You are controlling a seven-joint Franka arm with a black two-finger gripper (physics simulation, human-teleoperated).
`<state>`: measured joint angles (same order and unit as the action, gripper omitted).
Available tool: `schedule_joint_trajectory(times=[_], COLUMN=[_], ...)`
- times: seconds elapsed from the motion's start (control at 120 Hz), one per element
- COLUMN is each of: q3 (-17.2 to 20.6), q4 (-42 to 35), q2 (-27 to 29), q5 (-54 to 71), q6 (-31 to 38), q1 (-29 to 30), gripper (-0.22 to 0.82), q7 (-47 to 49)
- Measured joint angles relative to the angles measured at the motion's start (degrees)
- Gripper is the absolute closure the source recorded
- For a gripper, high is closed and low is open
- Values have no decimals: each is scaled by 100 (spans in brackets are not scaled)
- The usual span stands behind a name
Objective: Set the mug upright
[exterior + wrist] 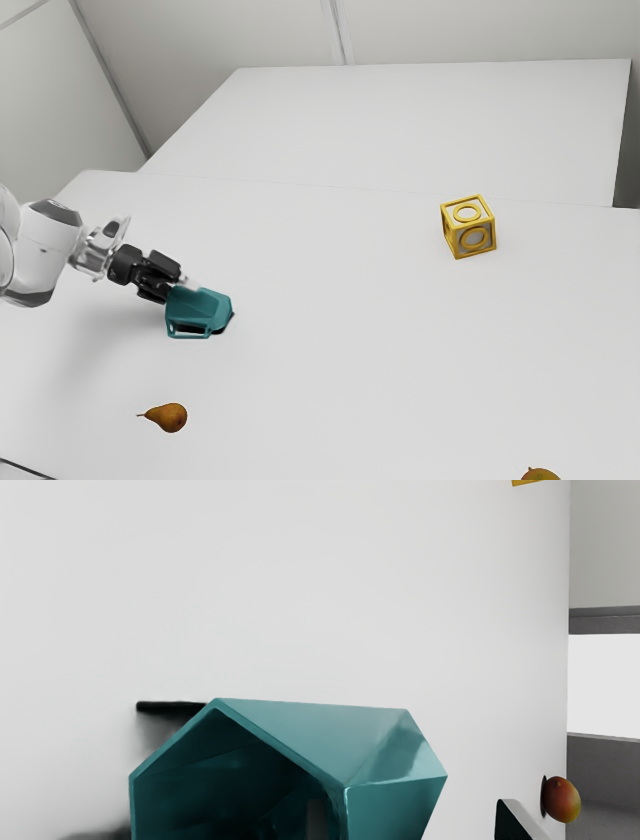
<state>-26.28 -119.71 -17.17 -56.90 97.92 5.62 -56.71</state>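
The teal mug point(205, 308) lies tipped over on the white table, its handle low on the side facing the exterior camera. My gripper point(188, 284) reaches down to it from the exterior view's left. Seen from the hand, the faceted mug point(320, 740) shows its dark open mouth, and my gripper point(415, 820) stands open around one side wall. One finger point(316, 821) is within the mouth; the other is outside the wall, with space between it and the mug.
A yellow-framed block point(469, 228) rests farther off toward the exterior view's right. A brown pear point(168, 417) lies on the table point(330, 390) near the mug. Another fruit point(541, 474) is at the exterior view's lower edge; a red-green mango point(562, 799) shows by the table's edge.
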Motion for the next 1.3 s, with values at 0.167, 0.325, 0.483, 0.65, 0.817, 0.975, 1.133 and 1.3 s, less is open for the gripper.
schedule_joint_trajectory(times=[0.167,0.325,0.483,0.65,0.817,0.975,1.133,1.3], q3=[0,8,16,43,59,124,438,590], q4=[-3,-2,0,19,72,913,1202,1206], q2=[32,99,108,203,531,647,640,487], q5=[-5,-29,-45,-99,-110,820,2482,3743], q6=[50,69,89,100,100,220,1019,1753], q1=[-9,-14,-43,-106,-273,-607,-1104,-1454], gripper=[63,70,74,76,76,77,77,77], q7=[89,157,210,254,314,512,856,1565])
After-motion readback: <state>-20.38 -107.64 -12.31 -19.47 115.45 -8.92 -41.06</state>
